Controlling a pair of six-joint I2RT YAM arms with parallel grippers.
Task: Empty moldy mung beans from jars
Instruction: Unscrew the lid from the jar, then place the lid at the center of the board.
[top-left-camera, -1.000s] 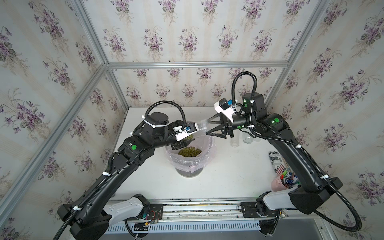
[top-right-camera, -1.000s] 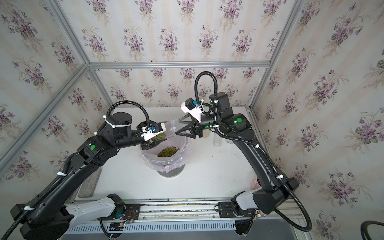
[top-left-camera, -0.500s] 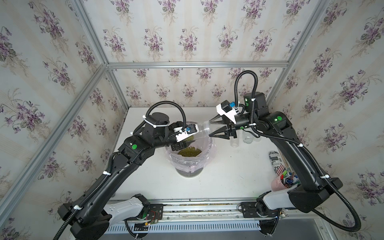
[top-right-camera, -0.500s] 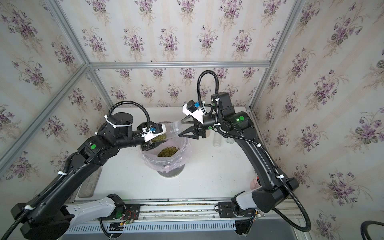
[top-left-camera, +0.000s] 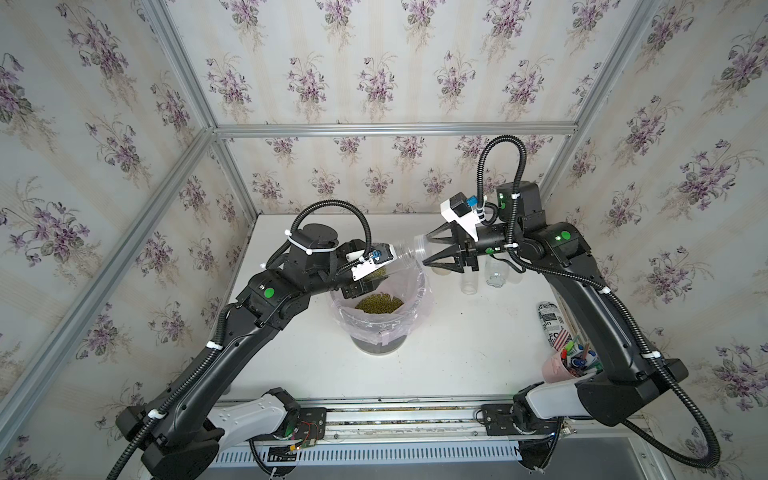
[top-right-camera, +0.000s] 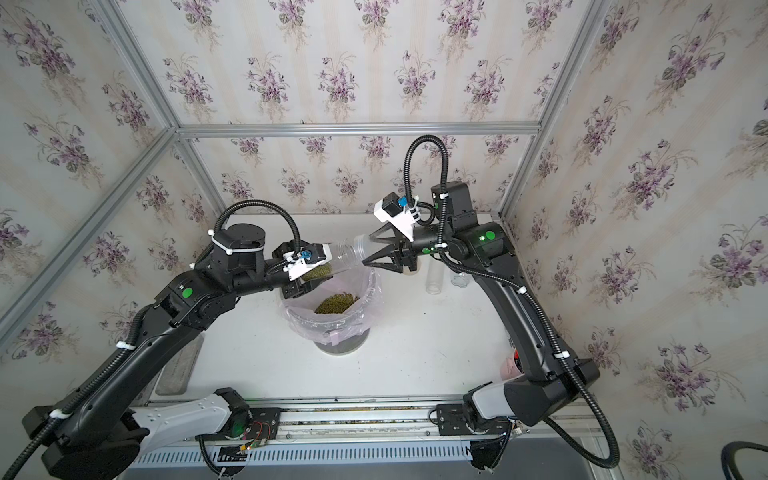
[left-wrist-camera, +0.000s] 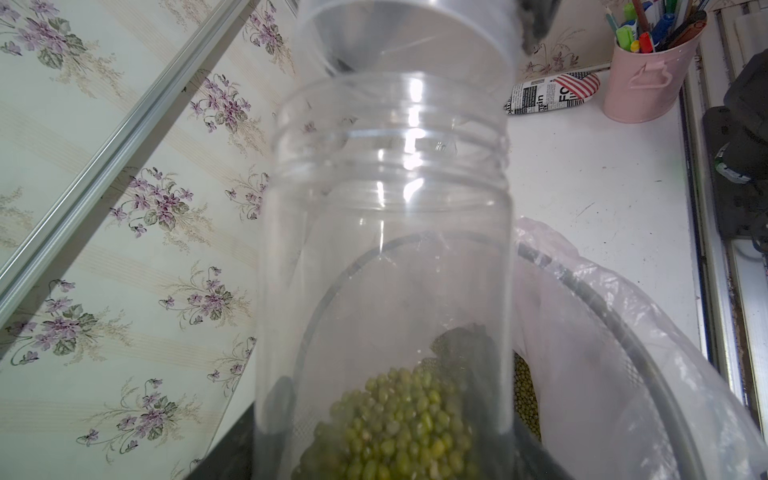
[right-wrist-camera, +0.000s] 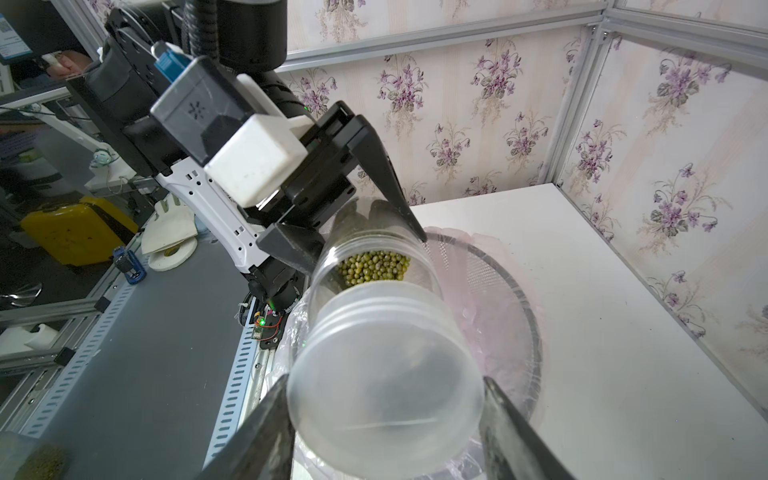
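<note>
My left gripper (top-left-camera: 376, 277) is shut on a clear jar (top-left-camera: 401, 259), which lies tilted over the bin. Mung beans (right-wrist-camera: 376, 268) sit at the jar's base end, between the left fingers (right-wrist-camera: 388, 187). The jar's threaded mouth (left-wrist-camera: 390, 124) is uncovered. Just off the mouth, my right gripper (top-left-camera: 426, 249) is shut on the whitish lid (right-wrist-camera: 386, 374), one finger on each side. Below, a heap of mung beans (top-left-camera: 379, 303) lies in the pink-bagged bin (top-left-camera: 409, 324). Two more clear jars (top-left-camera: 469, 281) (top-left-camera: 496, 275) stand at the back right.
A black-and-white printed can (top-left-camera: 550, 318) lies near the table's right edge. In front of it stands a pink cup of pens (top-left-camera: 567, 365), close to the right arm. A flat grey pad (top-right-camera: 178, 365) lies off the table's left side.
My right gripper has drawn a little to the right with the lid, away from the jar's mouth. The left gripper and jar have stayed over the bin.
</note>
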